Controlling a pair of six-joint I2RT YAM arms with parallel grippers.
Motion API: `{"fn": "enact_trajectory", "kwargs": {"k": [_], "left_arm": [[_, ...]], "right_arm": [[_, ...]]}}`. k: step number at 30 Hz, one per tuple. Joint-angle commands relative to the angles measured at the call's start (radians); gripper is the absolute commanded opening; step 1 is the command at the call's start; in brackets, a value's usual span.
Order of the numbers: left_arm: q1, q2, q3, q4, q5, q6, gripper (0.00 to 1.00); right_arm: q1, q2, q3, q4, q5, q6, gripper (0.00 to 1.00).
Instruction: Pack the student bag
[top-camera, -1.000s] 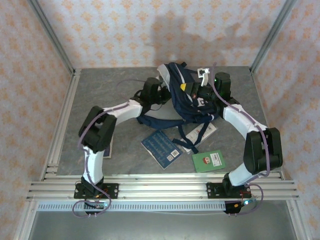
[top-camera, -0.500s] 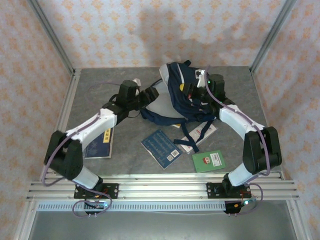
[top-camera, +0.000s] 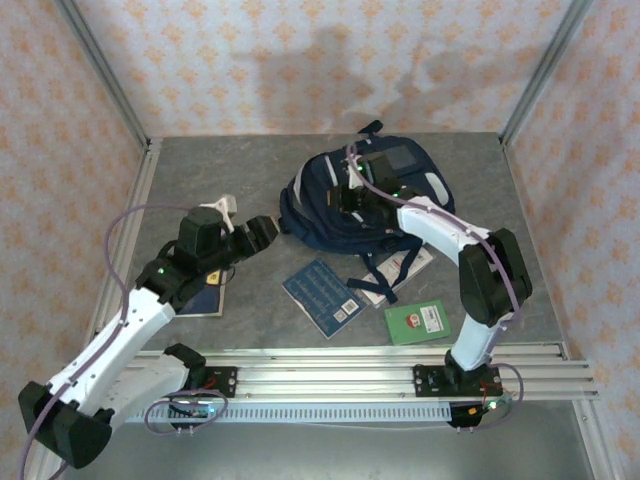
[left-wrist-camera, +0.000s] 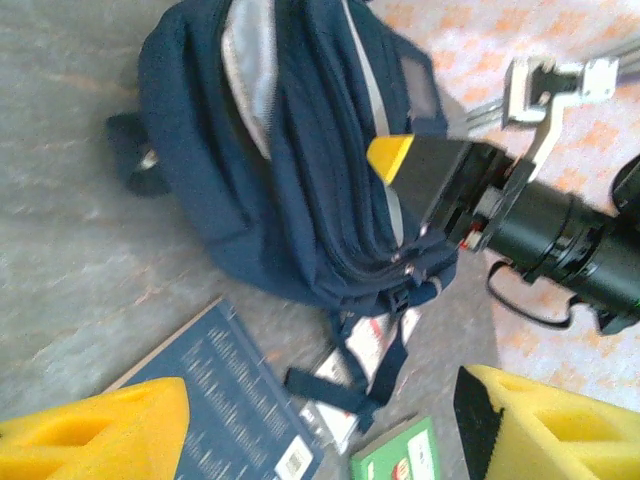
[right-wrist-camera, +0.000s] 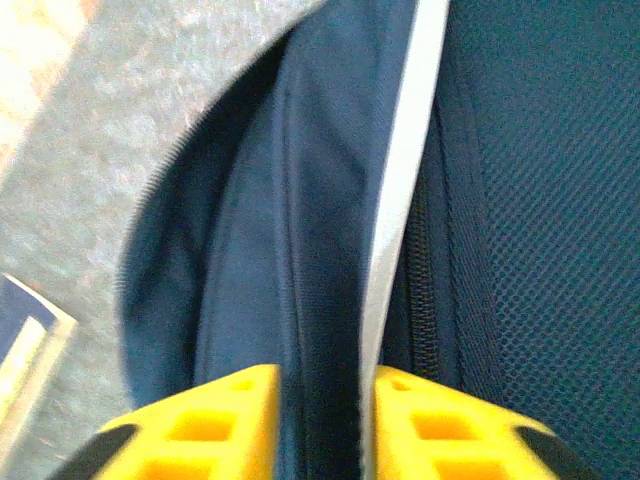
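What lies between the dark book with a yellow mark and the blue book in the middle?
Only bare grey tabletop separates the dark yellow-marked book from the blue rectangular book, seen in the top view.

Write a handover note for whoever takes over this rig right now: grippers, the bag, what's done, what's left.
Left gripper: open, empty, apart from the student bag.
Right gripper: fingers astride a fold of the bag; grip unclear.
Bag lies at the back of the table, one compartment gaping.
Done: no book visibly inside.
Left: blue book, green book, white book under the straps, dark book at the left, all on the table.
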Motion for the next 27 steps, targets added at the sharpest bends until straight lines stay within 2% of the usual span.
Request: {"fn": "enact_trajectory", "kwargs": {"k": [1,6,10,15,18,20,23,27], "left_arm": [[0.004,-0.080,-0.022,-0.112,0.032,0.060,0.71],[0.002,-0.160,-0.042,-0.179,0.040,0.106,0.71],[-0.004,-0.150,-0.052,-0.203,0.063,0.129,0.71],[-0.088,-0.113,-0.080,-0.172,0.021,0.125,0.71],[-0.156,-0.060,-0.081,-0.161,-0.008,0.134,0.71],[-0.192,-0.014,-0.076,-0.155,-0.022,0.144,0.70],[-0.241,0.054,-0.062,-0.161,-0.059,0.158,0.70],[-0.303,0.119,-0.060,-0.142,-0.096,0.139,0.69]], "right_arm": [[0.030,-0.053,0.062,-0.118,0.169,-0.008,0.39],[0.031,-0.163,0.038,-0.189,0.228,0.036,0.51],[0.035,-0.316,-0.042,-0.235,0.360,0.128,0.54],[0.036,-0.485,-0.172,-0.355,0.424,0.246,0.53],[0.038,-0.562,-0.237,-0.459,0.408,0.311,0.52],[0.038,-0.631,-0.332,-0.470,0.383,0.409,0.52],[0.038,-0.734,-0.469,-0.503,0.434,0.587,0.45],[0.038,-0.837,-0.622,-0.470,0.450,0.678,0.39]]}}
